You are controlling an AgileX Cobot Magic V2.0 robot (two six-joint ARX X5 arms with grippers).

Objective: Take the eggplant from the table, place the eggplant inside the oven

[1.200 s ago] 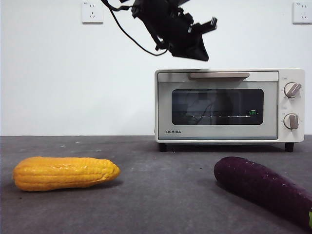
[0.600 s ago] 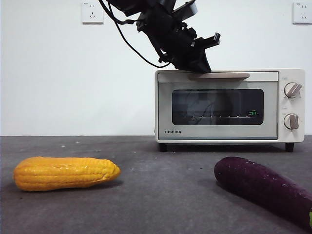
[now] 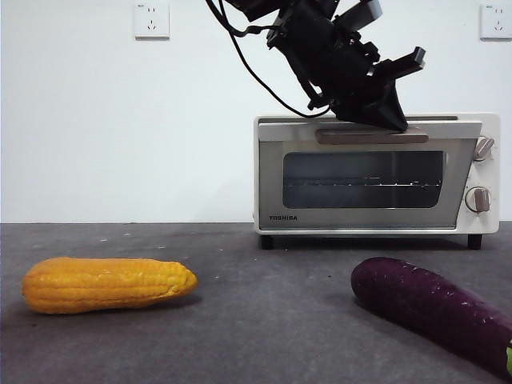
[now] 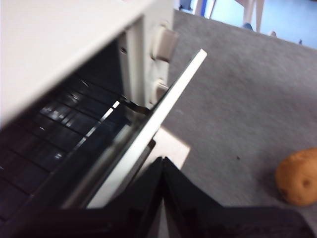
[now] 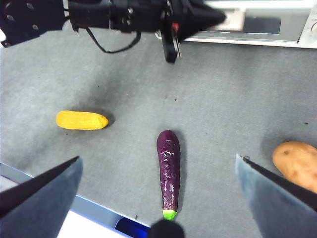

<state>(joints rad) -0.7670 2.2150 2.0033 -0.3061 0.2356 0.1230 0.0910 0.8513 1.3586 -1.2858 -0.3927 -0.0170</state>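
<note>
The dark purple eggplant point(image 3: 432, 308) lies on the grey table point(image 3: 264, 320) at the front right; in the right wrist view the eggplant point(image 5: 169, 168) points its green stem toward the near edge. The cream oven point(image 3: 376, 172) stands behind it, its glass door point(image 3: 360, 188) tipped slightly outward at the top. My left gripper point(image 3: 392, 120) is shut, its tips resting on the tan handle point(image 3: 372, 136). The left wrist view shows the left gripper point(image 4: 162, 163) beside the ajar door point(image 4: 163, 109). My right gripper point(image 5: 158, 158) hangs open high above the eggplant.
A yellow-orange corn cob point(image 3: 108, 284) lies at the front left of the table. A brown potato point(image 5: 295, 163) sits to the right of the eggplant. The left arm point(image 5: 124, 15) reaches across in front of the oven point(image 5: 257, 22).
The left gripper came down and to the right onto the oven handle. The door, flat shut before, now leans open a little at the top.
</note>
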